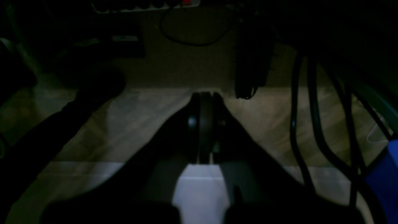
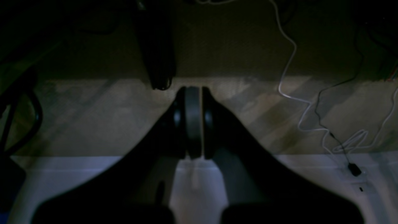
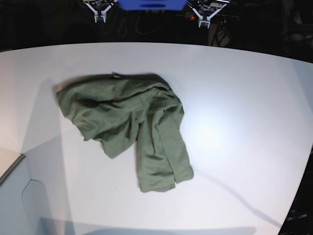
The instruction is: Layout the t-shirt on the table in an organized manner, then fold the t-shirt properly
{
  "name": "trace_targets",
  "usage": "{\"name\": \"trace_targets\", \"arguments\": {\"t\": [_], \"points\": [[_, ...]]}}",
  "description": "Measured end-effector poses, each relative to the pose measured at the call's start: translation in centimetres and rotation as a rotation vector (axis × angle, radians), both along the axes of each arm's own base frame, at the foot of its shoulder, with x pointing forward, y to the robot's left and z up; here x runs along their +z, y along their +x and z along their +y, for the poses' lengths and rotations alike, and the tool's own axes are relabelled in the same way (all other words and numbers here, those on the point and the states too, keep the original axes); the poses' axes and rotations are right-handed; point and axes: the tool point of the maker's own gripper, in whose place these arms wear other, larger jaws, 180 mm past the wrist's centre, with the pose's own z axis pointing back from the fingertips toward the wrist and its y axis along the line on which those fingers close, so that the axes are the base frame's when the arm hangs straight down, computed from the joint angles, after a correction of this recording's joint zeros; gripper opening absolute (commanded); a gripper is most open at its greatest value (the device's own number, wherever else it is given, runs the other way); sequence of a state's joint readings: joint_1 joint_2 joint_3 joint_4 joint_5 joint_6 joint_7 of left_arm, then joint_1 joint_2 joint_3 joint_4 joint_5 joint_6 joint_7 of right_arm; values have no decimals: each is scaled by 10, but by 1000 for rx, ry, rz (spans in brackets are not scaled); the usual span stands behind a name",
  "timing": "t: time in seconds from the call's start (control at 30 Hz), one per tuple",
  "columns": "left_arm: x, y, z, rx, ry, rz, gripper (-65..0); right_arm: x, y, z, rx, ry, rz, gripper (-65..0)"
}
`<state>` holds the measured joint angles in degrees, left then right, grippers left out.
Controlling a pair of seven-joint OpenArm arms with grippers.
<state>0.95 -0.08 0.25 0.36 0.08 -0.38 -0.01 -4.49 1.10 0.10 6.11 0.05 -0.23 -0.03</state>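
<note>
Both arms sit low beyond the counter's (image 3: 244, 88) far edge, left fingers (image 1: 203, 99) and right fingers (image 2: 192, 93) pressed together, holding nothing. The shirt (image 3: 127, 122) lies crumpled left of the counter's centre, olive, wrinkled, one part trailing toward the near edge.

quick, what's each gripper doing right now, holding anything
Left gripper: closed, holding nothing, well away from the t-shirt.
Right gripper: closed, holding nothing.
</note>
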Motion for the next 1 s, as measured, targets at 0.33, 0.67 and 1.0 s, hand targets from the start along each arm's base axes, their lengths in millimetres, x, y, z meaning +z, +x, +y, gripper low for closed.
{"name": "trace_targets", "arguments": {"t": [0.33,0.67,1.0], "points": [[0,0,1,-1,1,0,-650,0,-5,0,0,0,6,-650],[0,-1,0,0,1,2,-650,1,-10,0,0,0,14,-650],[10,-4,19,-7,22,-114,-650,11,-18,-6,7,-12,-72,-650]]}}
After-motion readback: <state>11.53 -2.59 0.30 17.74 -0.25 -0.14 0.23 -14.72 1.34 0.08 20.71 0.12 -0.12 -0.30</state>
